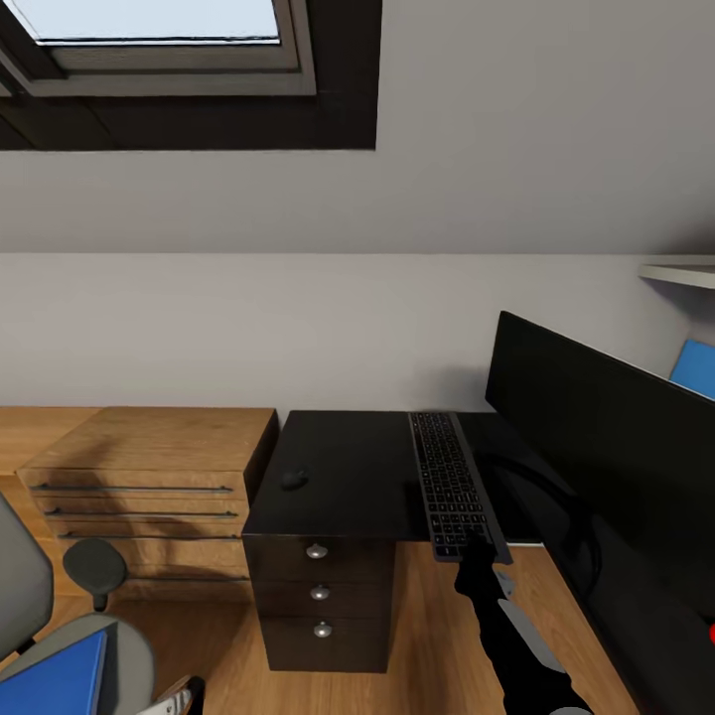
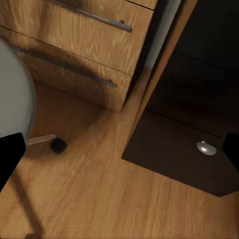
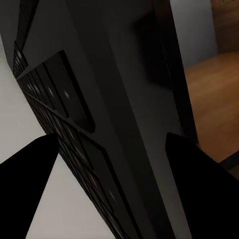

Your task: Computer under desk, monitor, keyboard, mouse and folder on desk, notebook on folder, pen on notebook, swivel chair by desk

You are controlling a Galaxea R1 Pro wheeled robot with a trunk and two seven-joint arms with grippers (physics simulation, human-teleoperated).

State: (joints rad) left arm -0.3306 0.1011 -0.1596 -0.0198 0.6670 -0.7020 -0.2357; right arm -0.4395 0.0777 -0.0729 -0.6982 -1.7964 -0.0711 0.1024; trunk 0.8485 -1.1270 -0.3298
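Note:
The long dark keyboard point(image 1: 450, 485) is held up above the black desk point(image 1: 343, 477), its near end jutting past the front edge. My right gripper point(image 1: 484, 568) is shut on that end; the right wrist view has the keyboard point(image 3: 59, 124) running between the two fingers point(image 3: 27, 191). The small black mouse point(image 1: 293, 480) rests near the desk's left end. The wide black monitor point(image 1: 606, 447) stands to the right. The blue folder point(image 1: 55, 680) lies on the grey swivel chair point(image 1: 20, 586) at lower left. My left gripper point(image 2: 119, 149) hangs open over the floor. Notebook, pen and computer are out of view.
A light wooden dresser point(image 1: 149, 477) stands left of the desk's drawer unit point(image 1: 318, 596), whose round knob point(image 2: 205, 148) faces the left gripper. A chair castor point(image 2: 58, 145) sits on the wood floor point(image 2: 99, 199). A small blue object shows behind the monitor.

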